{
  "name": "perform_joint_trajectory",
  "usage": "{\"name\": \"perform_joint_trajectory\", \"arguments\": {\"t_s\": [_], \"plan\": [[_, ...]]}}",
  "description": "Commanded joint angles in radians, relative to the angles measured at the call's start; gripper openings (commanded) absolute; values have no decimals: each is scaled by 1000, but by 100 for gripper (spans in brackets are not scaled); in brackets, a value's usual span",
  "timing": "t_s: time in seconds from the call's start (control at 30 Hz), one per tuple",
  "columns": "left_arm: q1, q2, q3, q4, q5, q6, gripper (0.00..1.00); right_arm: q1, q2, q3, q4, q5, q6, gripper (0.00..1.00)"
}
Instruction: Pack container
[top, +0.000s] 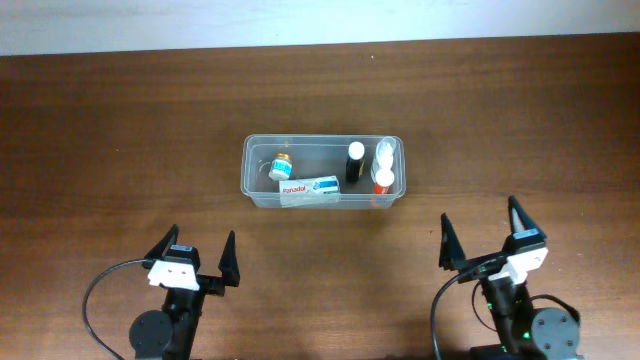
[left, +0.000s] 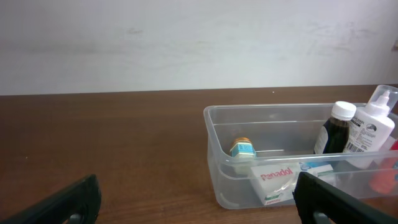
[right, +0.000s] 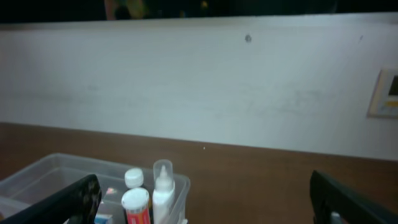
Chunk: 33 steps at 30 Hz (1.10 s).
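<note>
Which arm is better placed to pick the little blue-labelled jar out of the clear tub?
Left. The jar sits at the left end of the container, nearer the left gripper, which is open and empty. The right gripper, also open, would likely have to reach across the upright bottles.

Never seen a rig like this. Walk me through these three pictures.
This is a two-armed robot at a brown table. The overhead view looks straight down; the other two come from wrist cameras, so the dark shapes at their bottom edges are each arm's own fingers. The left end effector and right end effector are both open, holding nothing. Beyond them sits a clear container holding a Panadol box, a small jar, a dark bottle, a white bottle and a red tube.
</note>
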<state>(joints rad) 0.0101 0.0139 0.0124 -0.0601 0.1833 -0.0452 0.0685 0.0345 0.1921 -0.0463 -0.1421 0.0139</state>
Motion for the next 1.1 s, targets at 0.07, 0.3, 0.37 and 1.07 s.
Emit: {"name": "perform_joint_trajectory", "arguments": {"t_s": [0.07, 0.3, 0.37, 1.07], "plan": [[6, -9, -3, -5, -4, 15, 99, 8, -29, -106, 98, -20, -7, 98], [6, -9, -3, -5, -4, 15, 99, 4, -30, -154, 129, 50, -7, 98], [6, -9, -3, -5, -4, 15, 99, -14, -30, -165, 130, 48, -6, 98], [6, -9, -3, -5, -4, 15, 99, -58, -31, -187, -25, 48, -7, 98]]}}
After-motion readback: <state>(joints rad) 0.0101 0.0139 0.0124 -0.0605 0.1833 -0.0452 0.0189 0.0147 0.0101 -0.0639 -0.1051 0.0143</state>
